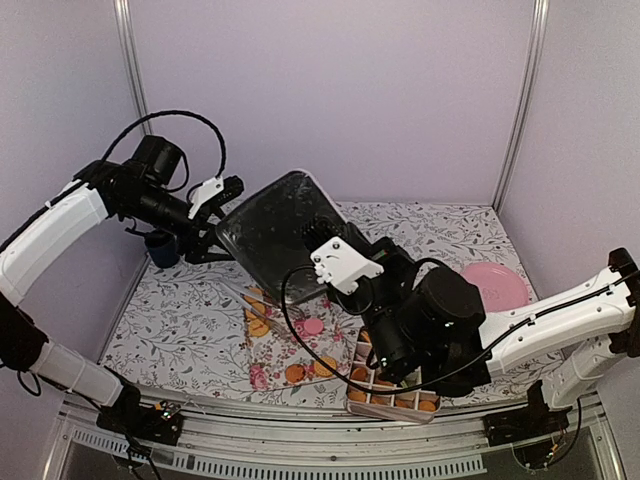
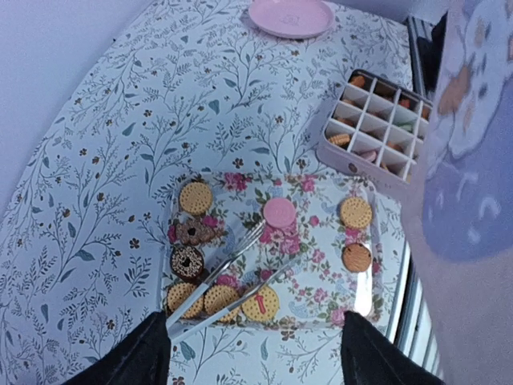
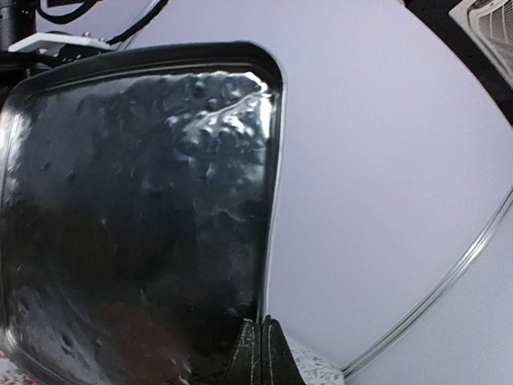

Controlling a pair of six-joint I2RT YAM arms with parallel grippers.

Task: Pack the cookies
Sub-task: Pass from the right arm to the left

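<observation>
Several cookies lie on a floral tray (image 2: 321, 277): tan ones (image 2: 195, 197), a pink one (image 2: 279, 212) and a dark one (image 2: 187, 261); they also show in the top view (image 1: 296, 373). A divided box (image 2: 377, 132) beside the tray holds more cookies. A dark shiny lid (image 1: 275, 235) is held tilted in the air above the tray. My right gripper (image 3: 262, 353) is shut on the lid's (image 3: 136, 208) right edge. My left gripper (image 2: 256, 345) is open and empty, high over the tray, next to the lid's left edge in the top view (image 1: 222, 220).
Metal tongs (image 2: 224, 273) lie across the tray among the cookies. A pink plate (image 1: 497, 285) sits at the right back. A dark blue cup (image 1: 160, 248) stands at the left under my left arm. The divided box (image 1: 395, 390) is at the table's front edge.
</observation>
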